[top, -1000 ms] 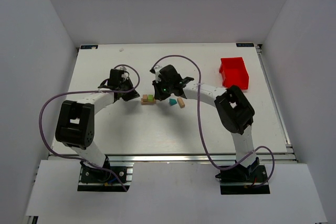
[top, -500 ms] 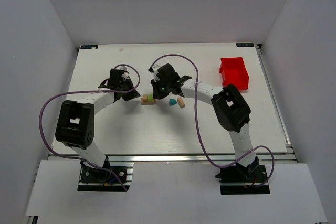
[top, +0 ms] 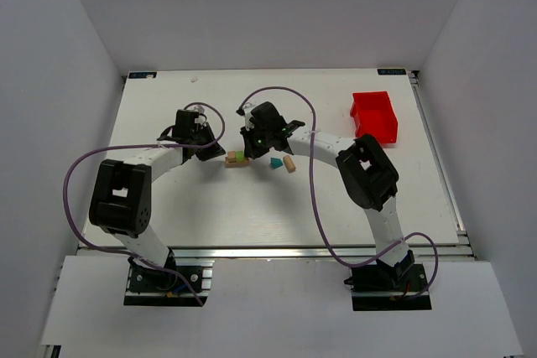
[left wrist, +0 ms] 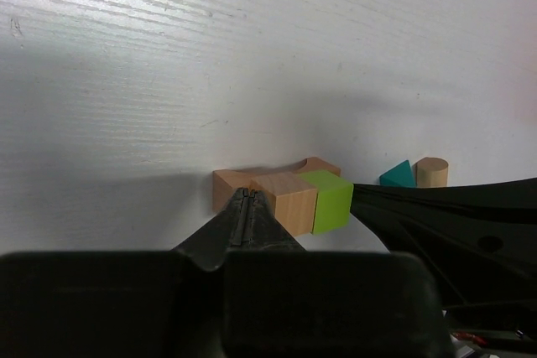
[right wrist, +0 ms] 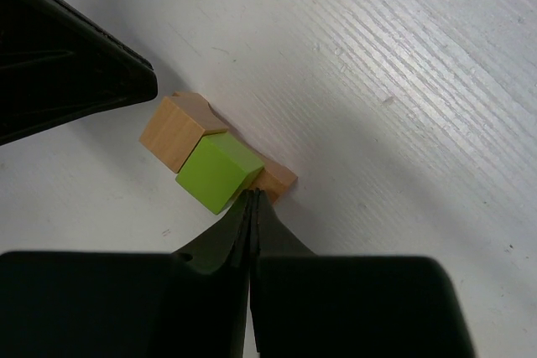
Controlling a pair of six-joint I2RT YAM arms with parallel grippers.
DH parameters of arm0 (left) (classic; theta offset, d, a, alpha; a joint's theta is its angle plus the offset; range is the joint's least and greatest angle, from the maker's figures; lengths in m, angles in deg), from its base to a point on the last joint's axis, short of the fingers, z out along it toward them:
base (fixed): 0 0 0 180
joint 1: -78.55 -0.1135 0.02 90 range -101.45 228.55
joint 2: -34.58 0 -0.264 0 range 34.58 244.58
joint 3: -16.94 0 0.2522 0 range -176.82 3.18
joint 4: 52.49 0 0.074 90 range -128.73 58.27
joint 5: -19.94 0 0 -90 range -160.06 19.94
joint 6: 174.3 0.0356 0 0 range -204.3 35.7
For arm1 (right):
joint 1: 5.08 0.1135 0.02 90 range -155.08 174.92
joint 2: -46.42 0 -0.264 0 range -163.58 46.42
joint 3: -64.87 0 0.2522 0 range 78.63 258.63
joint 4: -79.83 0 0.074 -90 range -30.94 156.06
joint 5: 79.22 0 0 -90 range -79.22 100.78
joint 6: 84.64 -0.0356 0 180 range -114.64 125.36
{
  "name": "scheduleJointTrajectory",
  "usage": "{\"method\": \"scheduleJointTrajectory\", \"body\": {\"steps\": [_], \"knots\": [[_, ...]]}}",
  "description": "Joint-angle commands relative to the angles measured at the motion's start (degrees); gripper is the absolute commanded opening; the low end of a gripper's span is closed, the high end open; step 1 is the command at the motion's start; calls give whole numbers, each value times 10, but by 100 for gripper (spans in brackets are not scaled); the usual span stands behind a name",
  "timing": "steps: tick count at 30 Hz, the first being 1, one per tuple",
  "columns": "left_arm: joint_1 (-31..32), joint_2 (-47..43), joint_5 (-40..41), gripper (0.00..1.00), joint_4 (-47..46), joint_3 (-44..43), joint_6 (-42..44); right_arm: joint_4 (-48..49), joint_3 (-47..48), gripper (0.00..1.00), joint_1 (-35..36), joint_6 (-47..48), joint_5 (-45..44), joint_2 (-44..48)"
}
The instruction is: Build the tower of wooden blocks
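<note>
R arm (top: 367, 175) almost still; tower (top: 237, 159): tan+lime cubes on base.

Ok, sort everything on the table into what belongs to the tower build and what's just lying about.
For the tower:
- green block and tan cube, side by side on a tan base
- teal wedge, loose
- tan cylinder, loose

Lying about:
- red bin, off at the far right

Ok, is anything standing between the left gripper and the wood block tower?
Nothing visible does. The left gripper, jaws shut, has its tips right at the tan cube on the wood block tower, with no other object between.
</note>
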Motion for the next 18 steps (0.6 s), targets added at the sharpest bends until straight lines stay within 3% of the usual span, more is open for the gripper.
{"method": "scheduleJointTrajectory", "body": {"steps": [1, 18], "knots": [[4, -5, -14, 0, -14, -17, 8, 0, 24, 0, 2, -3, -3, -4], [6, -8, -27, 0, -13, -14, 12, 28, -10, 0, 1, -16, -23, 27]]}}
